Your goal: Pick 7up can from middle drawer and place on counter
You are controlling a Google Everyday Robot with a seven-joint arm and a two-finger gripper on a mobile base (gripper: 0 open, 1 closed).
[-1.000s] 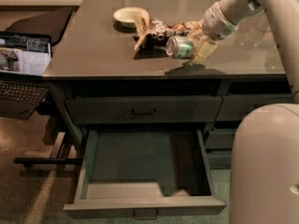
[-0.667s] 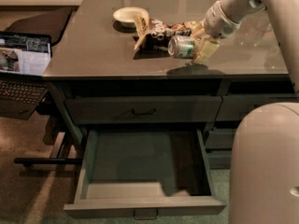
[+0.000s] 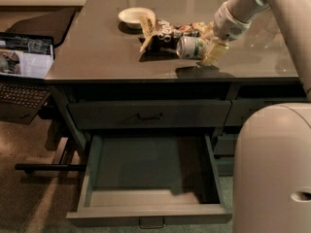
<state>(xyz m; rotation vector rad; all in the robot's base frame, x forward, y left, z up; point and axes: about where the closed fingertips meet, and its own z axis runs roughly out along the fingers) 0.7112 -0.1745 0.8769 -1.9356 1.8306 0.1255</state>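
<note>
Grey bench (image 3: pixel 92 52) sits under my pincer (image 3: pixel 208 51), which opens beside the 7up can (image 3: pixel 190 47) lying sideways near its front edge; middle drawer (image 3: pixel 146 164) lies bare. Placing step: I'm opening my pincer.

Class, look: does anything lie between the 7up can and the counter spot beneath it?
Nothing visible does. The gripper is open beside the 7up can, which lies sideways on the counter, near its front edge; only shadow lies below. The snack bag lies beside it.

A smooth cream-white arm (image 3: pixel 274 6) narrowed to a white wrist cuff (image 3: pixel 229 24) and a gripper (image 3: pixel 207 44) with pale yellow fingers (image 3: pixel 216 54), over the counter's (image 3: pixel 97 52) right side, above a bulky cream body shell (image 3: pixel 272 169).
</note>
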